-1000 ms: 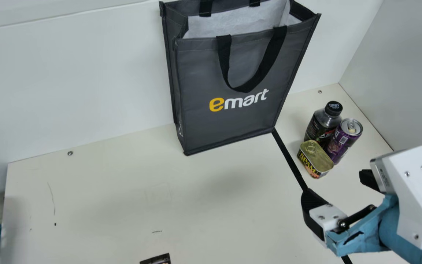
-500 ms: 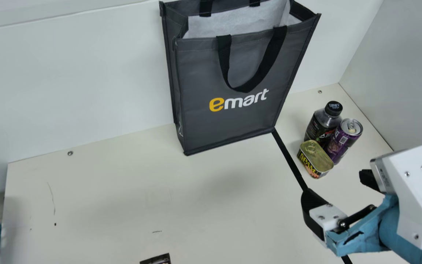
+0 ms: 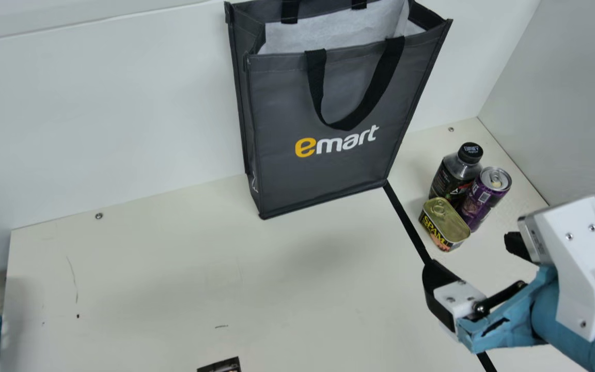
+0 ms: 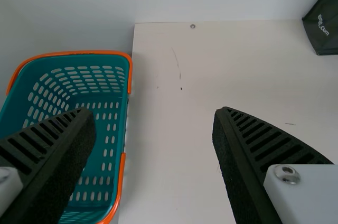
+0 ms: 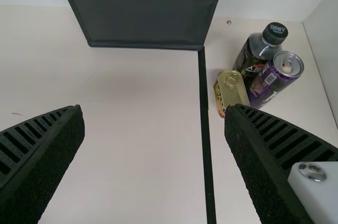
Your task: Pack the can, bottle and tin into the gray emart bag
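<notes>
Right of the bag (image 3: 282,103), the tin (image 3: 447,221) stands just near of the bottle (image 3: 448,178) and can (image 3: 478,204), so my right claw (image 5: 154,109), spread wide and empty like my left claw (image 4: 154,112), should straddle it squarely, nudging neither neighbour.

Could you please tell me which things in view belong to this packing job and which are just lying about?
For the job:
- gray emart bag
- bottle
- purple can
- tin

Just lying about:
- teal basket with orange handles
- dark item at the table's near edge
</notes>
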